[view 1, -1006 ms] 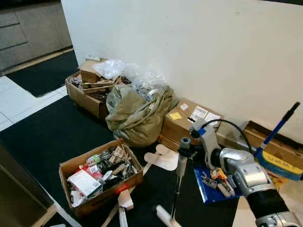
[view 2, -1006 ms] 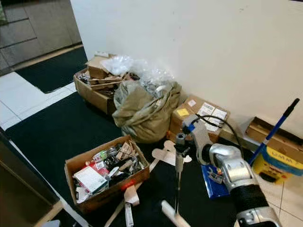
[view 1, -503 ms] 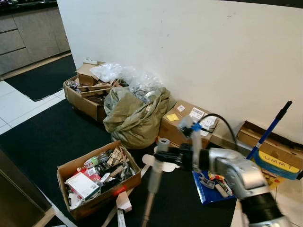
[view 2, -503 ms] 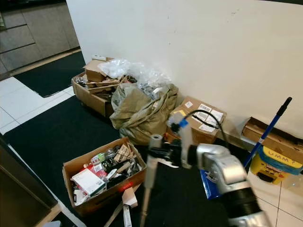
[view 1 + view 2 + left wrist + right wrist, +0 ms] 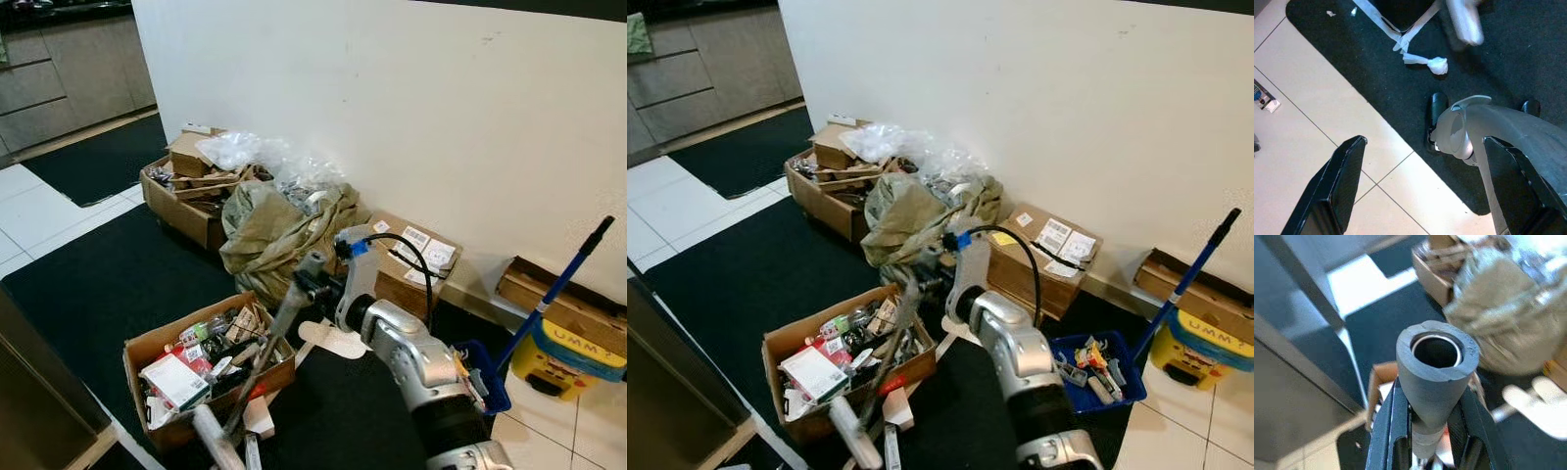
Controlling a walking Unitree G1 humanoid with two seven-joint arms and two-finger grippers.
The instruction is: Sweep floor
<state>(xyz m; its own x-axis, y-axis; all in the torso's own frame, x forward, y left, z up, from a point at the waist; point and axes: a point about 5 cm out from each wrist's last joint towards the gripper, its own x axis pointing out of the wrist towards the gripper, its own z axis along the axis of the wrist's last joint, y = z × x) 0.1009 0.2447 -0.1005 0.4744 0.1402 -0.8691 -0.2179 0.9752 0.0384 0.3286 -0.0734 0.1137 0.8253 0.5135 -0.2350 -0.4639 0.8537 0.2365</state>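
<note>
A sweeper with a grey pole (image 5: pixel 266 351) and a thick grey end cap (image 5: pixel 1437 363) leans tilted across the front of the open cardboard box (image 5: pixel 147 345). Its pale head (image 5: pixel 214 440) rests low on the black mat (image 5: pixel 108 279). My right gripper (image 5: pixel 308 281) is shut on the pole just under the cap, in front of the olive sack (image 5: pixel 274 227). The right wrist view has a black finger (image 5: pixel 1394 431) on each side of the cap. My left gripper (image 5: pixel 1425 196) hangs open over the mat's edge and the pale tiles, holding nothing.
Cartons (image 5: pixel 416 255) and a box of rubbish (image 5: pixel 191 186) line the white wall. A blue tray (image 5: pixel 1097 377), a blue-handled mop (image 5: pixel 560 284) and a yellow bucket (image 5: pixel 568 352) stand at the right. White rag strips (image 5: pixel 1415 46) lie on the mat near my foot (image 5: pixel 1436 120).
My right arm has swung the pole to the left and tipped it from upright to a slant over the open box. The camera has also shifted slightly.
</note>
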